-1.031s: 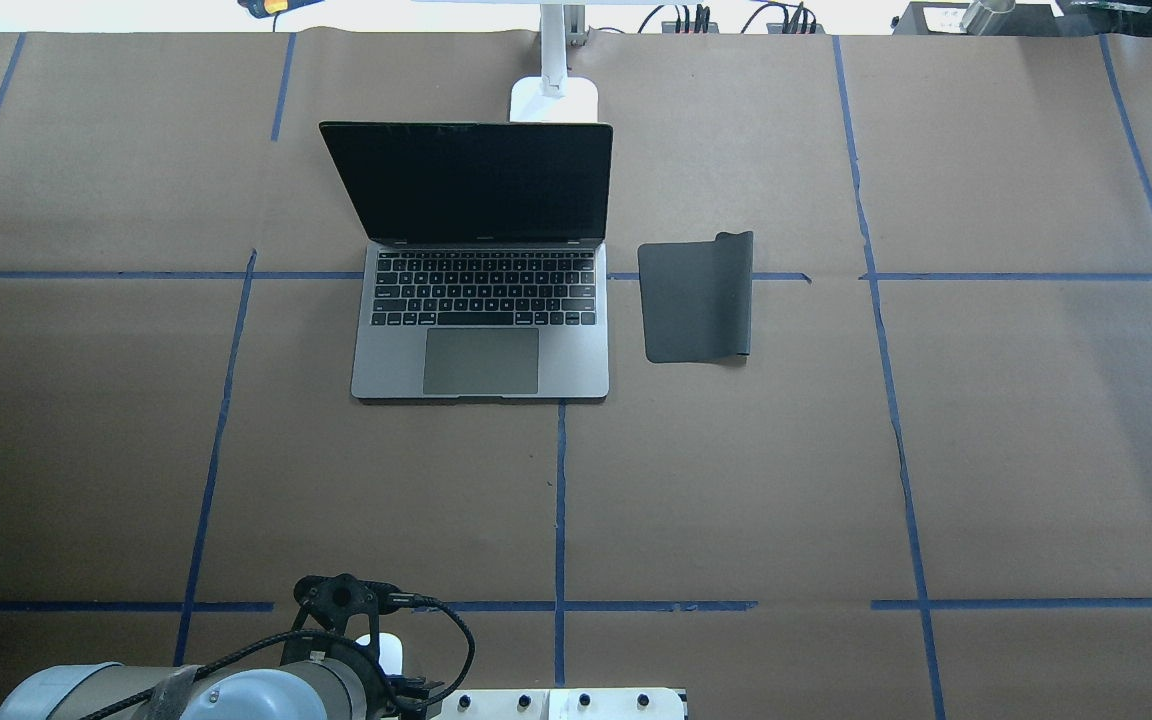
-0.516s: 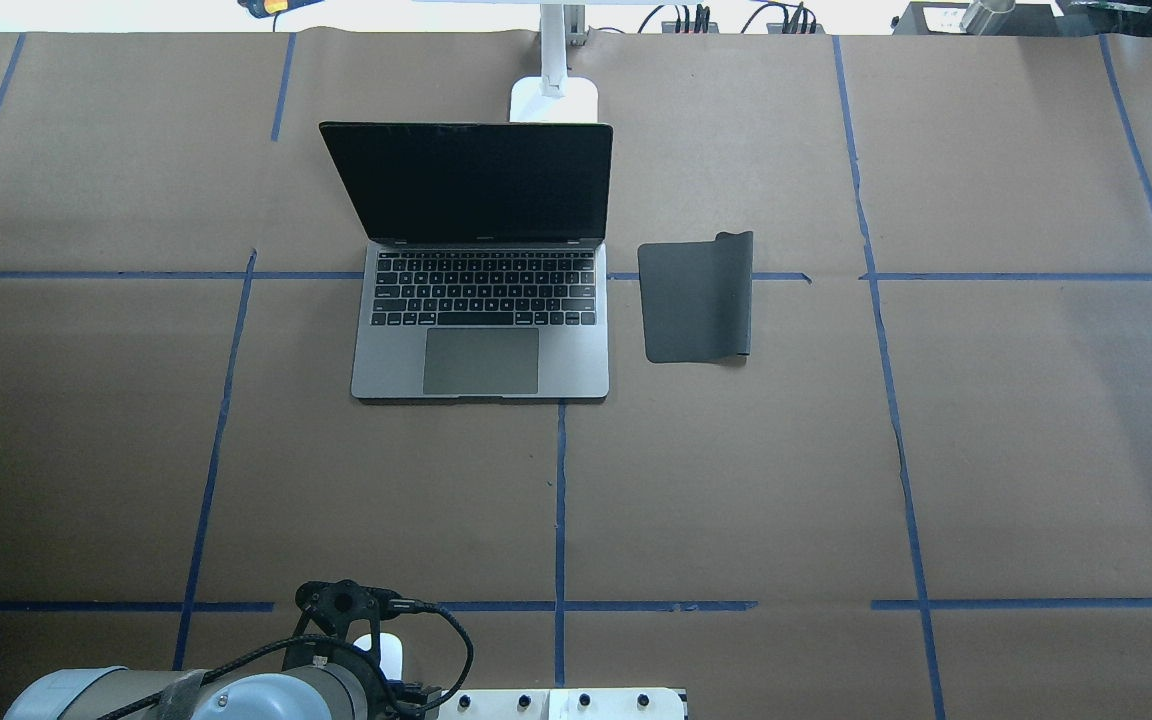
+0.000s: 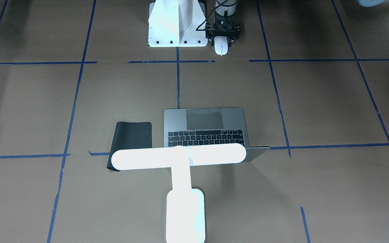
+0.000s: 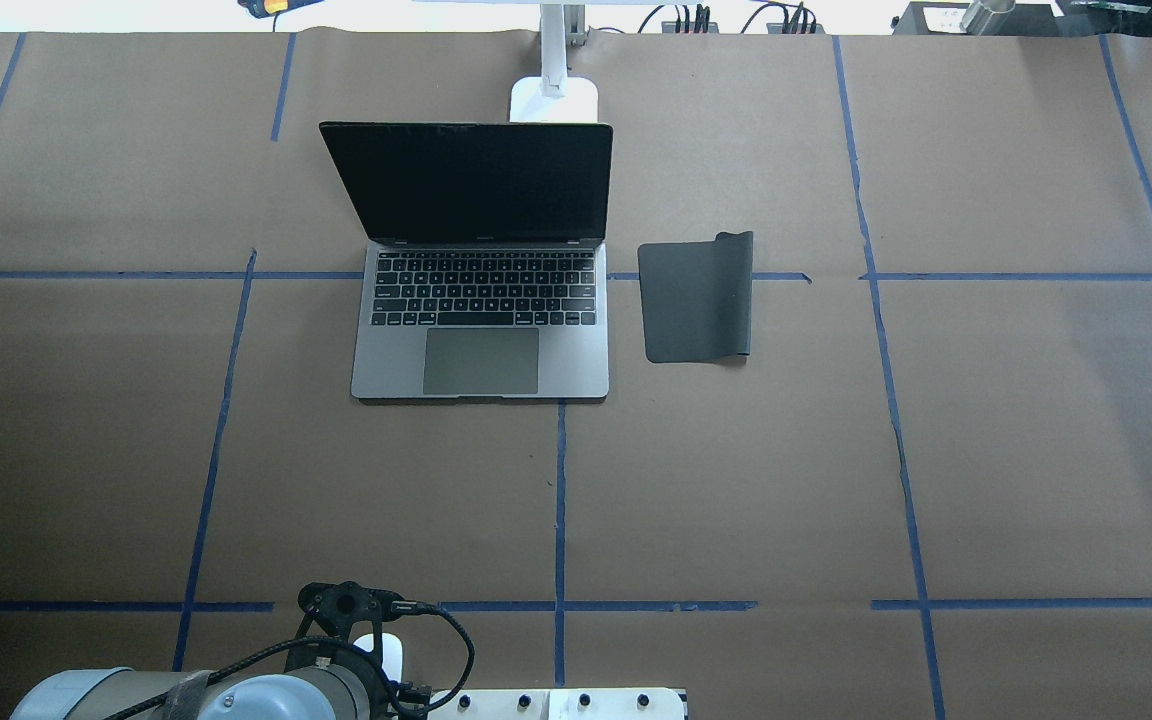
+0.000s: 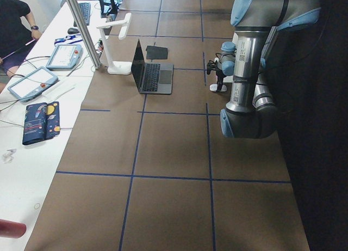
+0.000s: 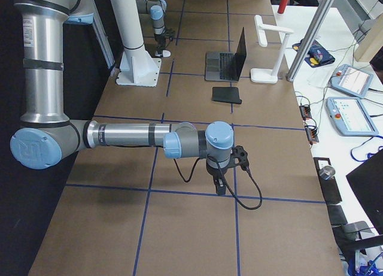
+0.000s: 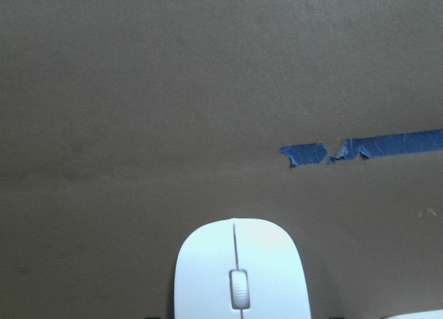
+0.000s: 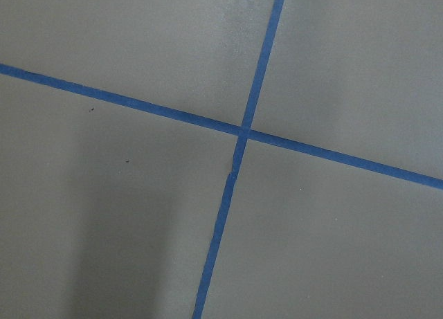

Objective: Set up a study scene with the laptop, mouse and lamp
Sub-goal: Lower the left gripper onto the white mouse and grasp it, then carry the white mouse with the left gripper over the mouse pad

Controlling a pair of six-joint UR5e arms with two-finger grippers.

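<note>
The white mouse (image 3: 221, 48) lies on the brown paper beside the robot's base, and it fills the bottom of the left wrist view (image 7: 239, 277). My left gripper (image 3: 222, 38) hangs right over its rear end, fingers on either side and apparently open. The grey laptop (image 4: 481, 330) stands open mid-table with a dark screen. Behind it the glowing white lamp (image 3: 181, 157) reaches its bar over the lid. My right gripper (image 6: 220, 189) points down at a tape cross far to the right; I cannot tell its state.
A black mouse pad (image 4: 696, 295) lies just right of the laptop, one edge curled. The white pedestal (image 3: 176, 23) stands close beside the mouse. Blue tape lines grid the paper. Tablets and cables lie beyond the table's far edge (image 6: 347, 102).
The left wrist has sunk slightly over the mouse. The mouse, laptop, lamp and pad have stayed put.
</note>
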